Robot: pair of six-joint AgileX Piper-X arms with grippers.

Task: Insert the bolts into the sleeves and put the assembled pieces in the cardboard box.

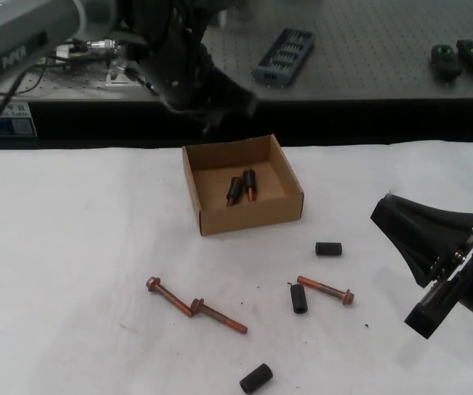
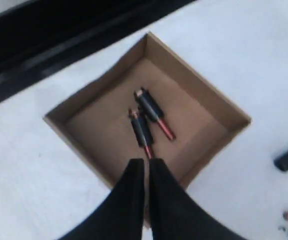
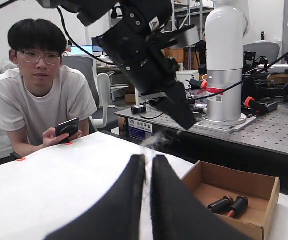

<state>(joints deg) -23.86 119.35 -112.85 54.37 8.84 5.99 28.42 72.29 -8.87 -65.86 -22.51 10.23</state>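
the brown cardboard box [image 1: 252,214] sits at the back edge of the white bench [image 1: 63,247]. two finished pieces [image 2: 142,132], each a bolt pushed into a black sleeve, lie side by side inside it. the left gripper [image 2: 146,169] hangs over the box with its two black fingers pressed together and nothing between them. the right gripper [image 3: 148,167] is off at the right side of the bench. its fingers are together too, and it holds nothing.

three bolts and three sleeves lie loose on the bench. a long copper-coloured metal bolt [image 1: 169,296] touches a second bolt [image 1: 220,317] at that one's head. a third bolt [image 1: 325,290] lies just beside a short black tube-shaped sleeve [image 1: 299,298]. a far sleeve [image 1: 328,248] lies alone near the box, and a near sleeve [image 1: 256,378] lies at the front edge.

here is what i think could go wrong. if a gripper grabs one of the two touching bolts, both may move. the sleeves may roll away if they get bumped. a bolt held crooked may miss the sleeve's hole. a gripper that comes down without opening would only push things around.
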